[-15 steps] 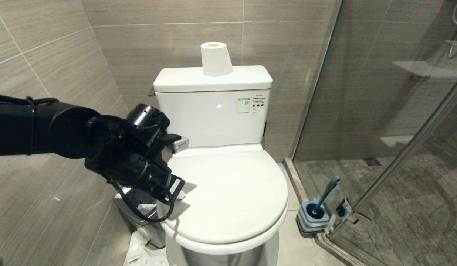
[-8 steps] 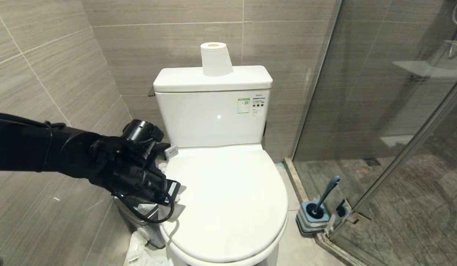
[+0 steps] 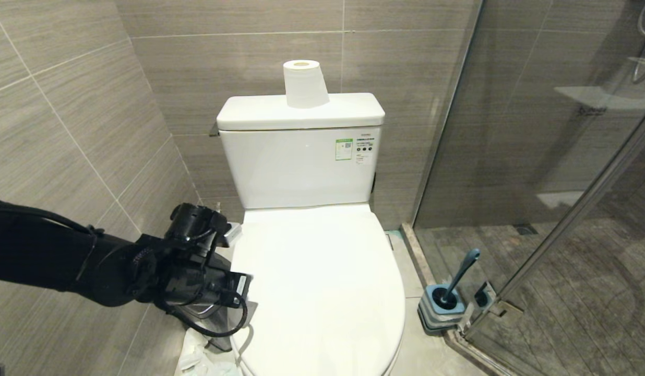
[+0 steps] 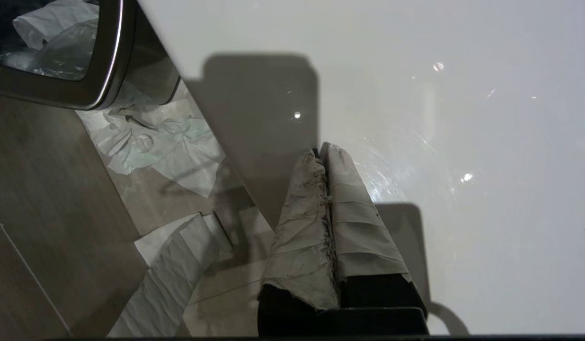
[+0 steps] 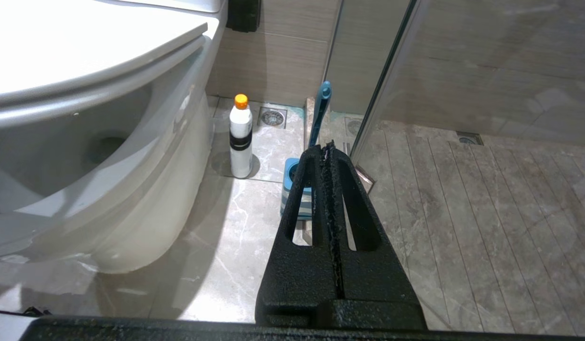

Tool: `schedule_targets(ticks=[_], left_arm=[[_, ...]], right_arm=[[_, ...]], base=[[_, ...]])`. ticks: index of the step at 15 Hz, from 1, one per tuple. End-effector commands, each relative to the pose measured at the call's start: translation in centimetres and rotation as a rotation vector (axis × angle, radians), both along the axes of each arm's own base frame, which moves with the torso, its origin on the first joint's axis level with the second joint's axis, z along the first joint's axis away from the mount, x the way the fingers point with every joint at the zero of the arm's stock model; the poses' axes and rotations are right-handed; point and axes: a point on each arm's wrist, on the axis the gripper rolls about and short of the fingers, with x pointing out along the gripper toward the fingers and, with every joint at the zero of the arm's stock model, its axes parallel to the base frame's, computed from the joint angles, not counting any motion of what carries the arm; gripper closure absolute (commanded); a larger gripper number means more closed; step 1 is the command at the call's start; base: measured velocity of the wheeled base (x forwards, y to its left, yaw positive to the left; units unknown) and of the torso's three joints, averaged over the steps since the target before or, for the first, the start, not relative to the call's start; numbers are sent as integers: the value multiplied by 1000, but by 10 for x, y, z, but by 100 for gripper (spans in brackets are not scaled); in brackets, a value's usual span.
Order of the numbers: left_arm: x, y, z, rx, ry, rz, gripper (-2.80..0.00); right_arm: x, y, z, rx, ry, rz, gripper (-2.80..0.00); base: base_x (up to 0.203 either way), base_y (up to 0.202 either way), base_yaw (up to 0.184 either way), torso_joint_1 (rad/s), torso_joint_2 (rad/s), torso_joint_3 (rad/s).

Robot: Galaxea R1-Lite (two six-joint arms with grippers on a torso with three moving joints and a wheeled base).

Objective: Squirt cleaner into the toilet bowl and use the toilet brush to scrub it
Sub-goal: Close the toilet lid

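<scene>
The toilet fills the middle of the head view, its white lid only partly raised over the bowl, so no cleaner shows inside. The shower glass takes the right side. At lower left the left gripper sits at the lid's left edge, its taped fingers pressed together and holding nothing, pointing in over the lid; the lid lies directly ahead of it. The small chrome-rimmed bin stands just beside it, with crumpled paper on the floor. The right gripper is shut too, empty, low by the floor. Beyond it the toilet brush stands upright in its holder, with the cleaner bottle near, so the right arm seems nearer both.
</scene>
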Motion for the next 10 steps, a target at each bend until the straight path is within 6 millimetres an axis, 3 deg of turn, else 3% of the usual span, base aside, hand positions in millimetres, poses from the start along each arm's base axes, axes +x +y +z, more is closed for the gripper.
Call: schedule_targets(ticks=[1, 5, 10], left_arm=[[-1, 0, -17, 7, 1, 17, 0], [3, -2, -55, 27, -92, 77, 0], [9, -8, -69, 29, -134, 140, 0]], right_arm=[[0, 0, 0, -1, 2, 1, 0], [0, 0, 0, -1, 2, 1, 0], [0, 0, 0, -1, 2, 1, 0]], base=[[0, 0, 0, 0, 0, 0], [0, 0, 0, 0, 0, 0], [0, 0, 0, 0, 0, 0]])
